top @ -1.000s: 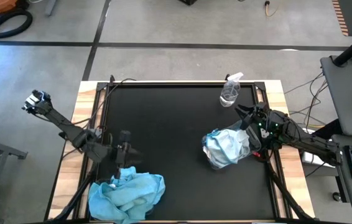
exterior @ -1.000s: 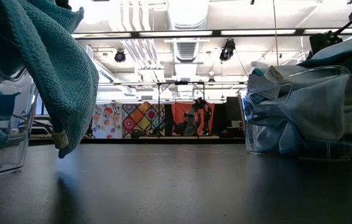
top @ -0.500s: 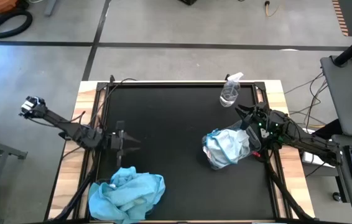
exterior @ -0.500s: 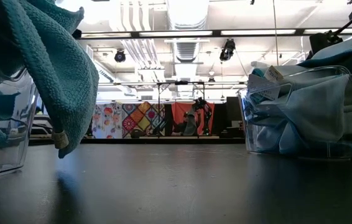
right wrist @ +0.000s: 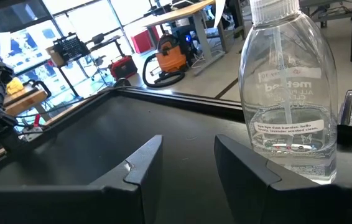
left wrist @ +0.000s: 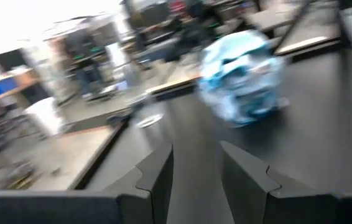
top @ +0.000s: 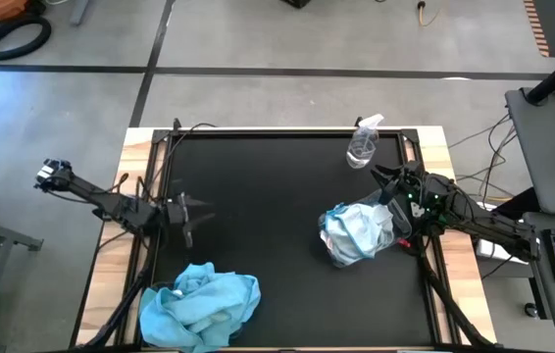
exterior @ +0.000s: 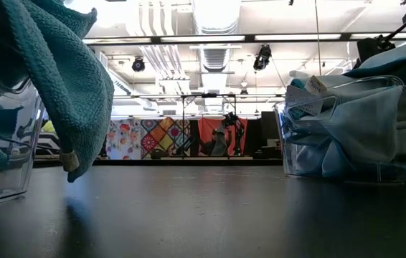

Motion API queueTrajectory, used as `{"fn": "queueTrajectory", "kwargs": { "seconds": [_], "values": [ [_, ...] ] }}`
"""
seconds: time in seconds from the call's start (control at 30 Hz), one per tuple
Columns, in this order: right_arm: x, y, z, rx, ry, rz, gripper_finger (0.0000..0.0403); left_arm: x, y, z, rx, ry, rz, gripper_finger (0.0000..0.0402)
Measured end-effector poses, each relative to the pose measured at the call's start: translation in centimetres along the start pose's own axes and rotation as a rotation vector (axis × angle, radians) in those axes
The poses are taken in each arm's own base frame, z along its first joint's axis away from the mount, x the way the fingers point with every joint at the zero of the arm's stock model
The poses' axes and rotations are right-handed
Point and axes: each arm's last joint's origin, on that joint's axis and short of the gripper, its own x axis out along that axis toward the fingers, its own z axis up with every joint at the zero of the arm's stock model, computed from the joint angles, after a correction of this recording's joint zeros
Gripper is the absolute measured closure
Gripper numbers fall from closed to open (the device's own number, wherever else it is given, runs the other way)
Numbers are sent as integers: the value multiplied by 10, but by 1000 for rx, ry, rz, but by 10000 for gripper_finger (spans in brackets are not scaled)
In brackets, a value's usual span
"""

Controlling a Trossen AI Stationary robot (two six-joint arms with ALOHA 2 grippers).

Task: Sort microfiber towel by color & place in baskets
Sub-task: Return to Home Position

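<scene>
Spray bottle (right wrist: 288, 106) near right gripper (right wrist: 188, 142), fingers parted; left gripper (left wrist: 196, 149) parted, empty.

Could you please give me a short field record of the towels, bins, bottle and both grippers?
blue towels: heaped in the lower-left bin of the high view
pale towels: in the right bin
spray bottle: upright, beyond the pale towels
left gripper: open, empty, over the table's left side
right gripper: open, empty, facing the spray bottle
</scene>
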Motion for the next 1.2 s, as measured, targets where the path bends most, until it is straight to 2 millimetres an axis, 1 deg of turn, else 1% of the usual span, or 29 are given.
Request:
{"fn": "queueTrajectory", "kwargs": {
  "seconds": [0.1, 0.2, 0.33, 0.8, 0.9, 1.03, 1.2],
  "values": [
    [0, 0, 0, 0, 0, 0, 264, -3, 3, -11, -13, 28, 120, 290],
    [0, 0, 0, 0, 0, 0, 264, -6, 5, -18, -46, 23, 193, 290],
    [0, 0, 0, 0, 0, 0, 264, -8, 5, -23, -64, 5, 201, 290],
    [0, 0, 0, 0, 0, 0, 264, -10, 12, -22, -83, -25, 246, 290],
    [0, 0, 0, 0, 0, 0, 264, -11, 12, -25, -88, -38, 251, 290],
    [0, 0, 0, 0, 0, 0, 264, -11, 9, -34, -104, -58, 259, 290],
    [0, 0, 0, 0, 0, 0, 264, -12, 12, -33, -104, -64, 279, 290]
  ]
}}
